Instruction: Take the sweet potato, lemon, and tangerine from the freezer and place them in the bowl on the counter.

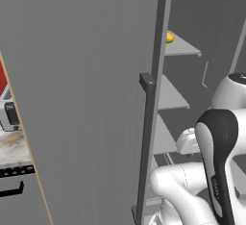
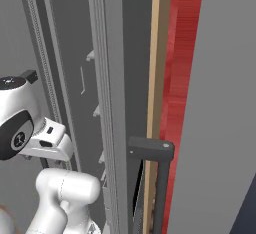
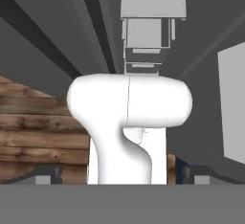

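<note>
The freezer [image 1: 86, 99] stood with its door swung open, the long grey bar handle [image 1: 146, 142] running down the door's edge in the left base view. Behind that edge, on the right, grey shelves [image 1: 180, 48] were stacked, and on the upper one a small round orange-yellow fruit [image 1: 169, 37] sat at the shelf's left end, half hidden by the door. Its colour suggested the tangerine, though the lemon could not be ruled out at that size; no other fruit could be made out. To the far left a strip of the marble table [image 1: 12, 144] showed, with a red patch [image 1: 2, 81] above it that may have been the bowl, too cropped to tell. In the hand view the fingers' dark tips [image 3: 48, 175] stood at the lower corners, spread wide with nothing between them. The fruit would probably be light and firm with a smooth skin, round enough to roll off the shelf if nudged. A hold across its widest middle, fingers on opposite sides, seemed safest, with gentle pressure so as not to bruise it. The sweet potato, judged stiffer and rougher, would likely tolerate a firmer pinch across its short axis.
</note>
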